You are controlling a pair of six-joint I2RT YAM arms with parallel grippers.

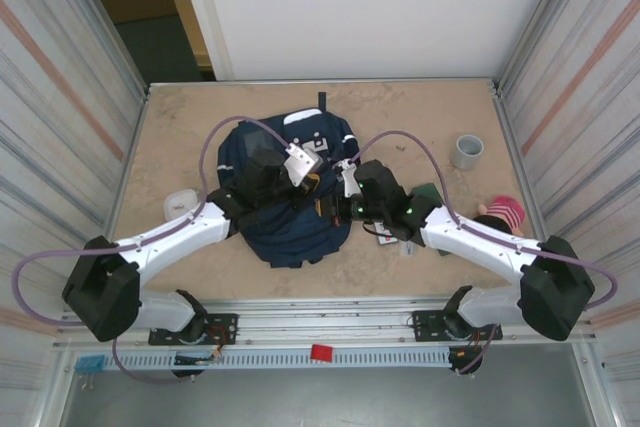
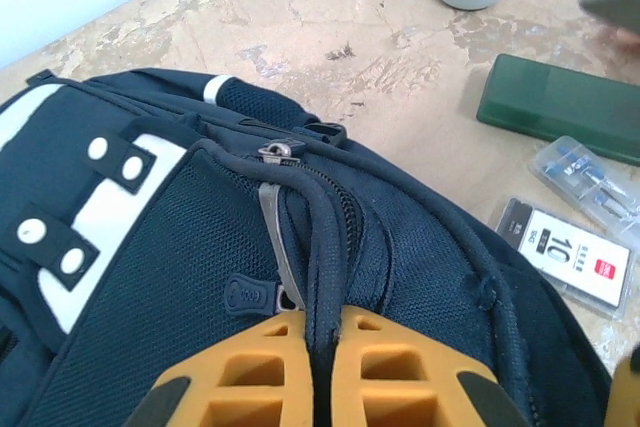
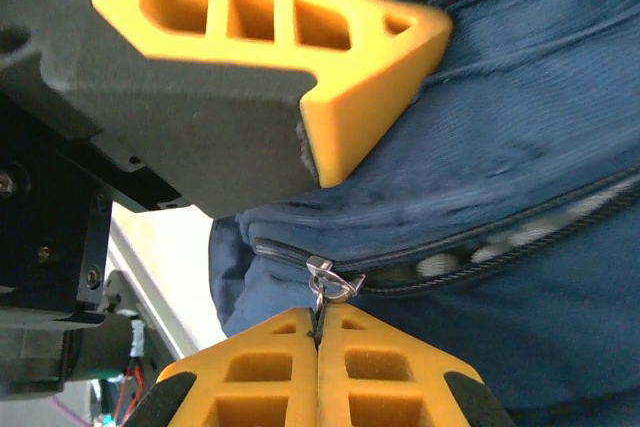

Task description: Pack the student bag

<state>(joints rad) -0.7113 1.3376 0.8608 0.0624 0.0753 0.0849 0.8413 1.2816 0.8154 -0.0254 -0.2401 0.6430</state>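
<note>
**Both grippers pinned to the bag's zip, packing not begun**

From above, the bag (image 1: 285,202) lies in the middle of the table (image 1: 400,112), and both arms reach in over it. The left gripper (image 1: 308,183) and right gripper (image 1: 330,209) meet close together on the bag's right side. A cup (image 1: 467,150) stands well apart to the right, and its inside looks empty. A doll (image 1: 500,213) lies beside the right arm. Nothing can be seen inside the bag from here.

In the left wrist view, the left gripper (image 2: 322,347) is pinched tight on a ridge of bag fabric that runs beside the zip. This is probably to brace the cloth so the zip can run without the bag sliding. A zip pull (image 2: 272,150) sits further up that ridge, and the zip looks closed there. On the table past the bag lie a green case (image 2: 565,97), a clear box (image 2: 590,172) and a card pack (image 2: 570,252). All of them are outside the bag and likely waiting to go in. The clear box holds small items that are too blurred to name.

In the right wrist view, the right gripper (image 3: 318,347) is clamped on the metal pull (image 3: 330,285) of a zip across the bag (image 3: 520,147), ready to drag it. This zip looks open beside the pull. A yellow finger (image 3: 360,97), likely the left arm's, presses on the fabric just above.
</note>
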